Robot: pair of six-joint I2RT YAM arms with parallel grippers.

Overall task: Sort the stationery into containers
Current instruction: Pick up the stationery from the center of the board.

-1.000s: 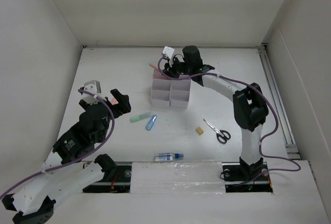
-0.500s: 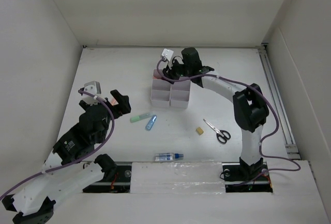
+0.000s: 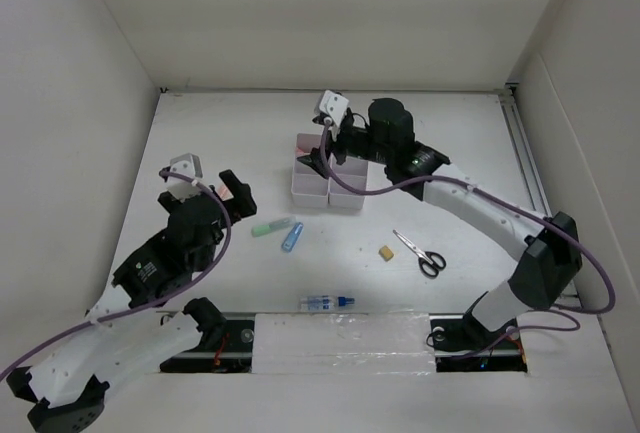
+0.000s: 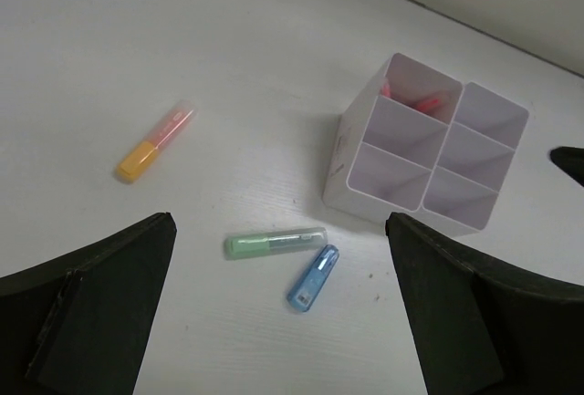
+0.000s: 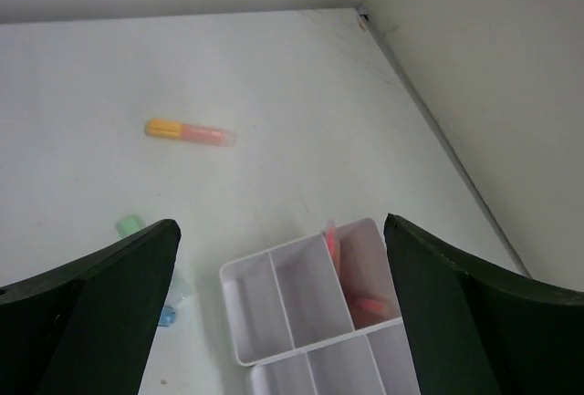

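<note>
Right arm stretches from its base at the near right edge, elbow out to the right, forearm running far-left. The right gripper [image 3: 320, 153] hangs over the far end of the organizer [image 3: 310, 191], jaws spread wide with nothing between them.

Left arm is folded low near the left edge with its wrist angled toward table centre. The left gripper [image 4: 280, 223] has its jaws wide apart and empty, hovering to the left of the green marker [image 4: 276, 243] and blue tube [image 4: 313, 278].

We see walls on the left, far and right sides of the table [image 3: 200, 133], plus a rail along the right edge. The organizer sits mid-table, toward the far half. There is bare surface around it on the far side and to its right, and the loose items lie between it and the near edge.

- Pink pens [image 5: 330, 240]: in the organizer's far-left compartment. One leans tilted with its tip above the rim, a second piece lies lower.
- Orange-capped pen [image 4: 155, 142]: flat on the table left of the organizer, partly hidden under the left gripper from above.
- Green marker: long axis roughly parallel to the near edge.
- Blue tube: just beside the marker's right end, lying diagonal.
- Bottle [image 3: 327, 302]: along the near edge, blue cap to the right.
- Eraser [image 3: 385, 251]: between the bottle and the scissors [image 3: 420, 253].
- Scissors: blades point far-left, handles near-right.
</note>
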